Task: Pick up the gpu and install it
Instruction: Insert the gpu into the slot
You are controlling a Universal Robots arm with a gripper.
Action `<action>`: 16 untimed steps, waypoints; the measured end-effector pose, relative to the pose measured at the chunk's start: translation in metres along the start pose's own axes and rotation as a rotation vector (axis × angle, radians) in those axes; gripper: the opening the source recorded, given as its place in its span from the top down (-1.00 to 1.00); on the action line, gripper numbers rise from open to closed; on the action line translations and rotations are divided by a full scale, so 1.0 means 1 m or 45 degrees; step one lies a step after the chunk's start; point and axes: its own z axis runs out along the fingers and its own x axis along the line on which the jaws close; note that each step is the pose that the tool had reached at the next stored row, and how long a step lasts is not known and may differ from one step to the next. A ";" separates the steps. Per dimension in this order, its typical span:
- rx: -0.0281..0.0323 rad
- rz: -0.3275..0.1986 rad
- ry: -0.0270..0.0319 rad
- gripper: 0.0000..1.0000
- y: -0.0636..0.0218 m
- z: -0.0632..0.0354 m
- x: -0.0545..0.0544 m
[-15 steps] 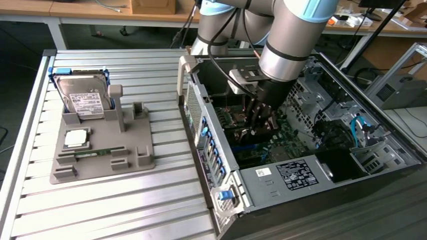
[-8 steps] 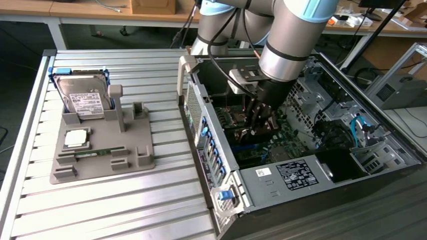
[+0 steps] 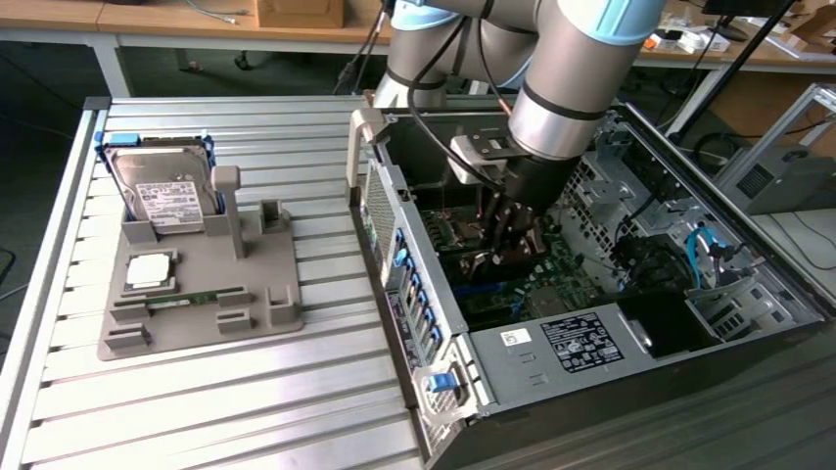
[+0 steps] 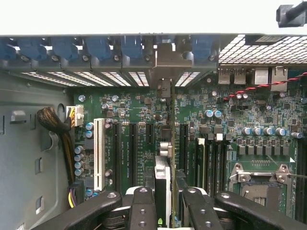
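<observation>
- The claw (image 3: 503, 257) sits deep inside the open computer case (image 3: 432, 323), right of centre in the exterior view, hanging from the arm (image 3: 575, 88) that comes down from the top of the frame.
- In the wrist view the claw (image 4: 168, 201) is clenched on the gpu (image 4: 163, 182), which stands edge-on between the black fingers (image 4: 143, 206) at the bottom centre of the frame, its silver bracket end (image 4: 163, 88) reaching up toward the rear slot openings of the case.
- The card hangs over the green motherboard (image 4: 230, 110), in line with the black expansion slots (image 4: 183, 143) near the frame's middle; whether its edge has already entered a slot cannot be told.
- To do this step well, the card's lower edge should stay parallel to the slot and the bracket should meet the rear opening squarely, with pressure straight down rather than tilted.
- The white slot (image 4: 99, 153) and the cable bundle (image 4: 57, 129) at the left lie clear of the card.
- On the desk (image 3: 196, 411) at the exterior view's left, the grey fixture (image 3: 196, 304) carries the hard drive (image 3: 160, 191).
</observation>
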 end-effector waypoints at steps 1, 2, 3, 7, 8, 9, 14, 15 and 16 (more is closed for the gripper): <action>0.0000 0.001 -0.0003 0.47 0.0000 0.0008 0.000; 0.0000 0.001 -0.0008 0.47 0.0000 0.0011 0.000; -0.0002 0.001 -0.0026 0.47 0.0001 0.0012 0.000; 0.0002 0.001 -0.0276 0.47 0.0000 0.0016 0.000; 0.0001 0.001 -0.0324 0.47 0.0001 0.0015 0.000; 0.0002 0.001 -0.0366 0.47 0.0001 0.0014 0.000; 0.0003 0.001 -0.0411 0.47 0.0000 0.0016 0.000; 0.0002 0.001 -0.0405 0.47 0.0000 0.0015 0.000; 0.0002 0.001 -0.0387 0.47 0.0000 0.0015 0.000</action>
